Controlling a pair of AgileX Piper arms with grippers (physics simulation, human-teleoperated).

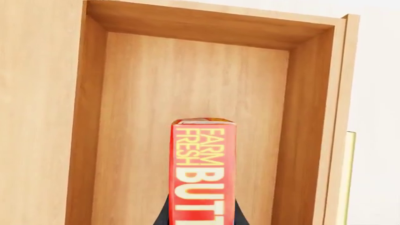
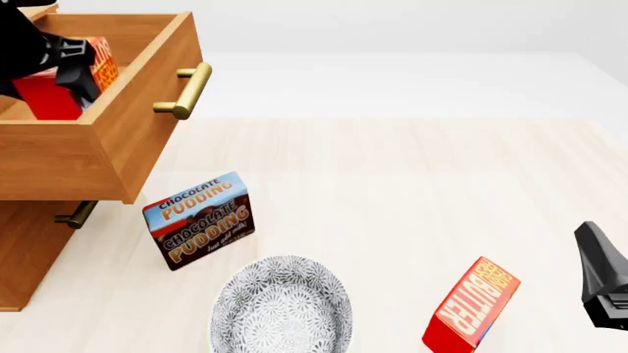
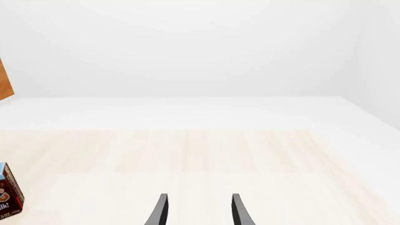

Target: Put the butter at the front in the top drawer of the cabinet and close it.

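two red butter cartons: the butter [image 1: 203,171] pinched in the left fingers [image 1: 164,213] over the open wooden top drawer [image 2: 128,121]; another carton [image 2: 473,305] near the bench's [image 2: 412,191] front edge. right fingers [image 3: 160,208] spread, empty.

Glossy black arms, slim tapered black pincer [image 3: 196,211] fingers

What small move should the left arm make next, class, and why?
Probably lower a little and open the jaws: the left gripper holds the butter flat over the open top drawer, whose bare floor shows beneath it.
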